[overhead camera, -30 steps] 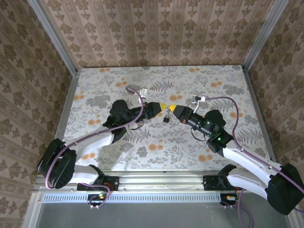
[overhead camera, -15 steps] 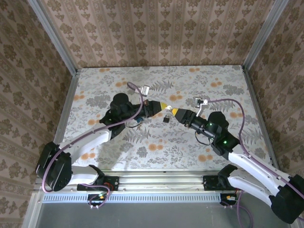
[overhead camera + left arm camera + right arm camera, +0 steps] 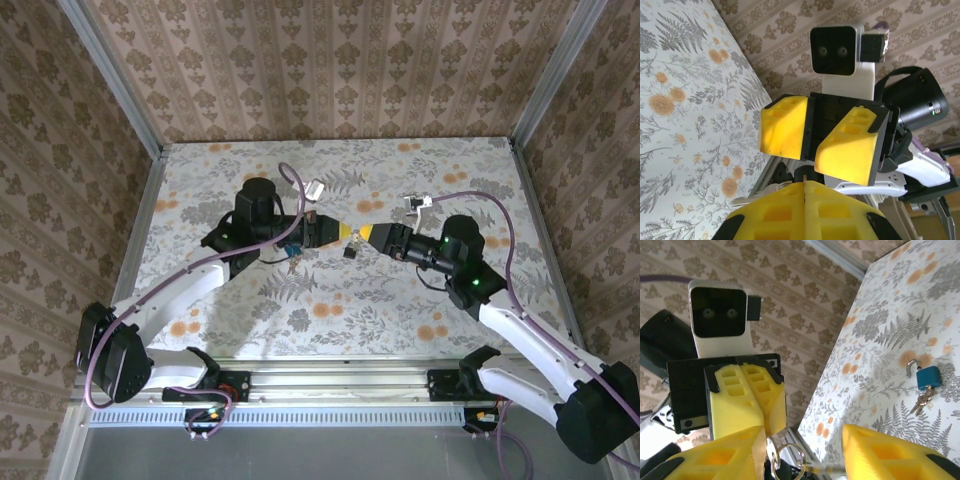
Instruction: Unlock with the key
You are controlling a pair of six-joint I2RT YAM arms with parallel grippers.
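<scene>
**Key handover in mid-air, lock waiting on table**

The left gripper point(image 3: 338, 232) is clamped tight, pinching a key ring point(image 3: 788, 456) at its very tips. A thin key blade pokes sideways off the ring. The right gripper point(image 3: 366, 236) sits tip to tip with it, jaws partly open with a clear gap and nothing clamped. In the right wrist view the ring hangs just inside that gap, near one yellow finger point(image 3: 725, 455).

Both tips meet above the middle of the table point(image 3: 400, 300). This is likely a regrip: the left holds only the ring so the key dangles free, and the right has room to close on the key itself in a usable orientation.

The blue padlock point(image 3: 927, 377) lies flat on the table, well apart from both grippers, with a small bunch of keys point(image 3: 922, 401) touching its lower end. I can't tell whether the shackle is latched.

A small dark item point(image 3: 350, 252) sits on the table just below the tips; it is too small to identify.

The step is early, with the key not yet at the lock. The ring could swing or slip as the right gripper closes, so the blade's angle needs watching.
</scene>
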